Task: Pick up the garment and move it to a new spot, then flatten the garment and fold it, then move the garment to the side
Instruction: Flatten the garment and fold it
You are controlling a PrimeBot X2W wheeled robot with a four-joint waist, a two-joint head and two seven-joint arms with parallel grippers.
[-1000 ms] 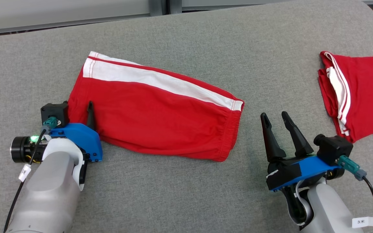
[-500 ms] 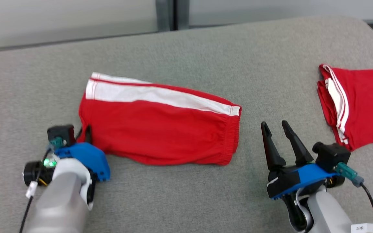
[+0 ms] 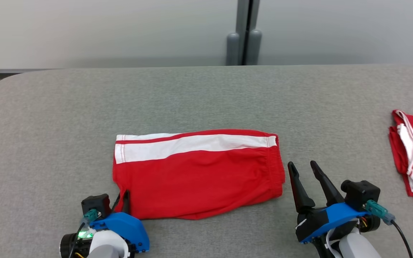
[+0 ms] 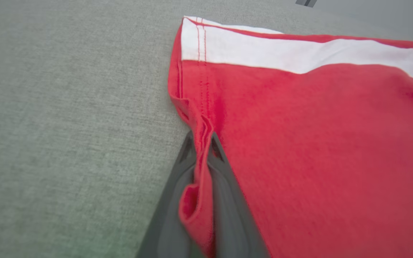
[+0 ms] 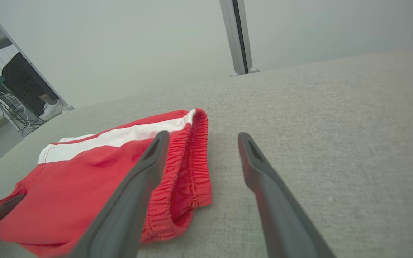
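garment (image 3: 195,175) hem sat pinched in the left gripper (image 4: 201,139), hiding its inner faces; right gripper (image 3: 302,165) gaped empty; second red cloth (image 3: 412,154) was cropped.

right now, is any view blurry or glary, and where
Head view: even soft light, red shorts sharp, no glare. Left wrist view: left hand and pinched hem blur near the bottom edge, faint green tint there. Right wrist view: right hand soft up close, wall washed pale.
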